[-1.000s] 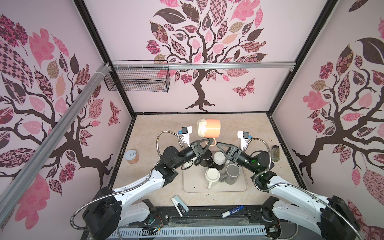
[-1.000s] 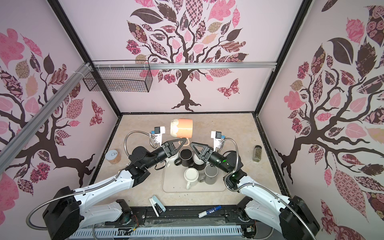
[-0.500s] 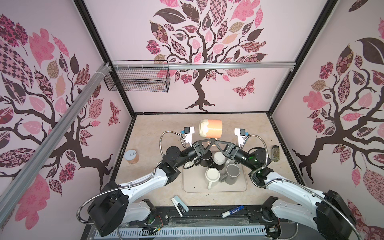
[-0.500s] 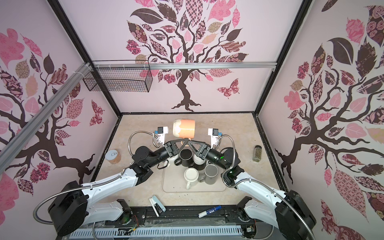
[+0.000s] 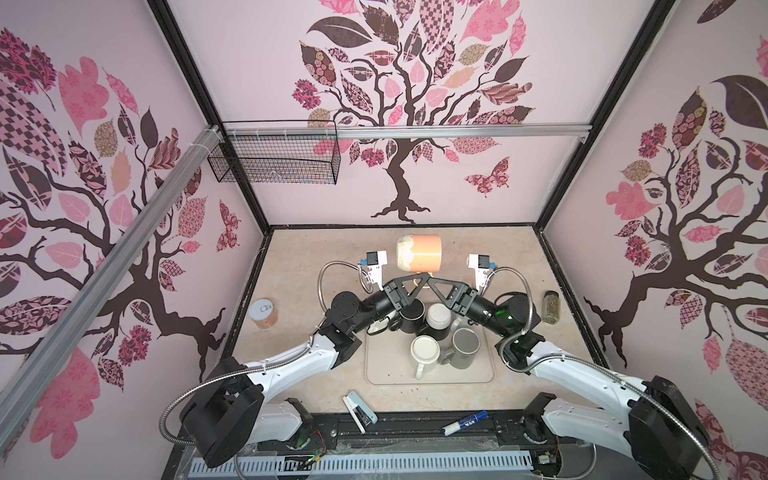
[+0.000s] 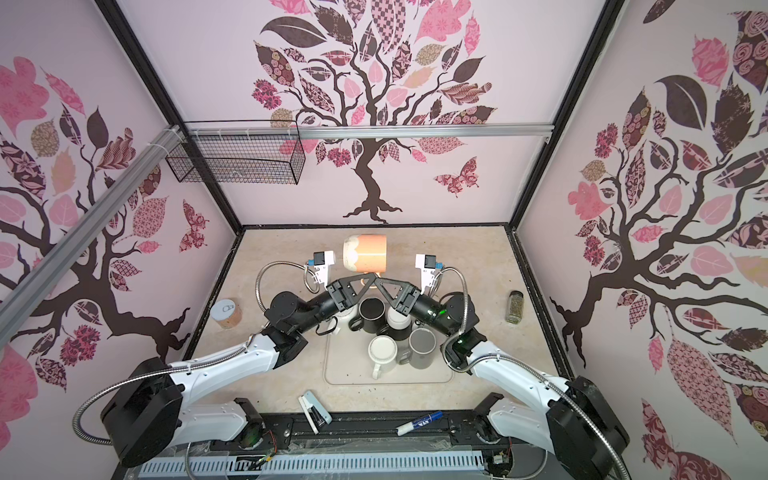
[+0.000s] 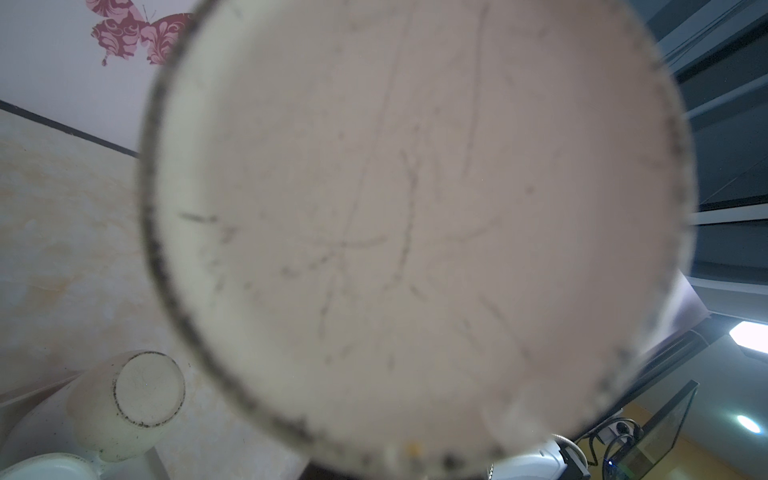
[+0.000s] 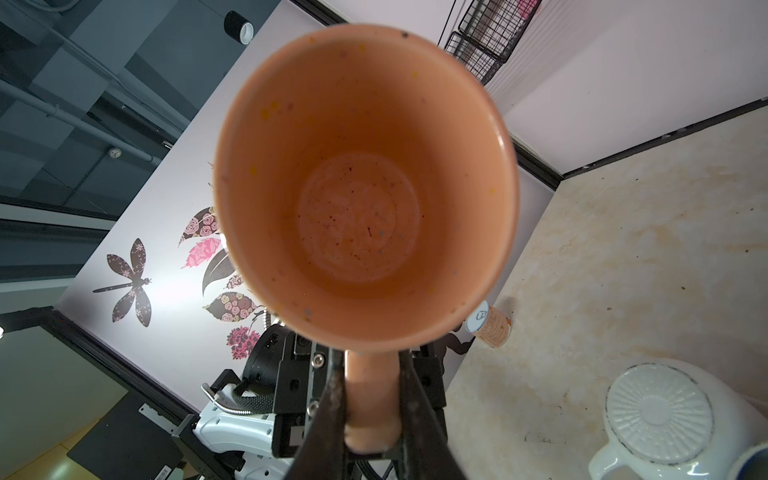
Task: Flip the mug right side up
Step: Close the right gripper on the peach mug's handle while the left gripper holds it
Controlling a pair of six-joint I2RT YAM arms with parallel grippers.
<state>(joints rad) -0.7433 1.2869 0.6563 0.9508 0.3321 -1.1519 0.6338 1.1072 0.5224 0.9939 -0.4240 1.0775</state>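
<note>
Orange glaze over a pale, scuffed base (image 7: 415, 208): the mug (image 5: 419, 251) hangs on its side above the far part of the table (image 5: 307, 266), beyond the tray (image 5: 376, 376). Its base is turned toward the left arm and its mouth toward the right arm. That is why the left wrist view is filled by the base, while the right wrist view looks straight into the empty cup. The handle (image 8: 370, 409) points down to where both grippers meet tip to tip in both top views. The right gripper (image 8: 370, 419) has its fingers pressed against the handle from either side, pinching it. The left gripper (image 5: 420, 277) sits at the same spot, but I cannot tell whether its fingers clamp the handle or stand slightly off it. Judging by the pose, the mug is halfway round, neither mouth down nor mouth up. Two grippers on one handle looks like a handover, so that a fresh wrist can roll the mouth upward. A pinch on the handle alone leaves the heavy body free to swing, so the roll probably wants to be slow. The tray is crowded with other mugs (image 5: 424, 353). That is likely why this one is held past them, over bare table, where there is room to set it down. A tin (image 5: 263, 313) and a jar (image 5: 551, 307) stand well apart at the sides.
</note>
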